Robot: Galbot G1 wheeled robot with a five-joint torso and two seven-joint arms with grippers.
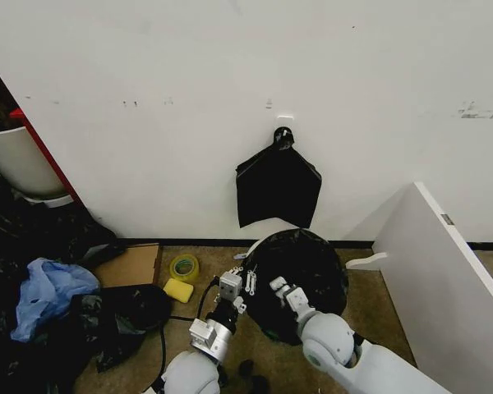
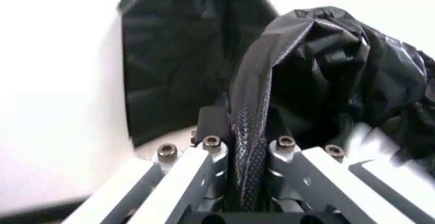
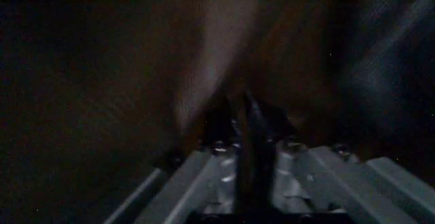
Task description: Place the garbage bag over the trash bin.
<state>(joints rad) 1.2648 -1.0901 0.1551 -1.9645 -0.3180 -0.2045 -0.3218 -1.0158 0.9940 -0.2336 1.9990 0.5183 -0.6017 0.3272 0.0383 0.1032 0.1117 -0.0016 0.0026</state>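
The glossy black garbage bag hangs open over the trash bin by the wall. It hides the trash bin. My left gripper is at the bag's left edge. In the left wrist view it is shut on a crinkled fold of the bag. My right gripper sits a little to the right, inside the open bag. In the right wrist view it is shut on dark bag film that surrounds it.
A flat black pack hangs on the white wall above. A white board leans at the right. To the left lie a tape roll, a yellow sponge, cardboard, a blue bag and dark bags.
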